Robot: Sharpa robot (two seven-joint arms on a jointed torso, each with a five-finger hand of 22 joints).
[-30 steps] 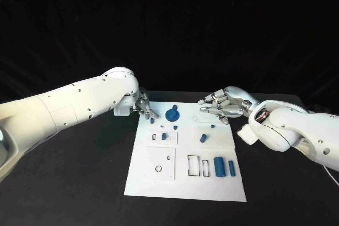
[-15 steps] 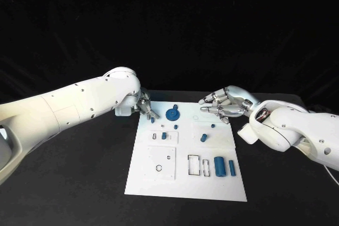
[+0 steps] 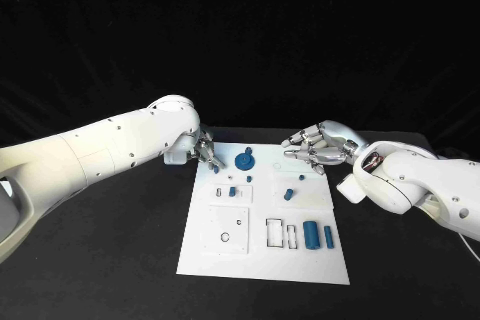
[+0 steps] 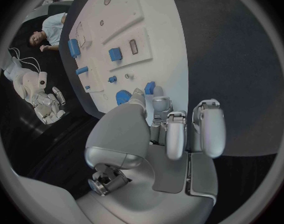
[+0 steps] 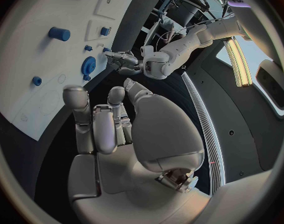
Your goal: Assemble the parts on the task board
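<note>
The white task board lies in the middle of the black table. My left hand hovers at its far left corner, fingertips open around a small blue part that stands on the board. The left wrist view has that part between thumb and fingertip of the left hand. A blue gear-like part stands just right of it. My right hand hangs over the far right corner, fingers loosely bent and apart, holding nothing; the right wrist view shows the same of the right hand.
Two small blue blocks stand in the board's middle row. Two blue cylinders lie near its right edge beside rectangular slots. Bare black table surrounds the board.
The left hand has shifted a touch to the right. The right hand and the parts on the board have not moved.
</note>
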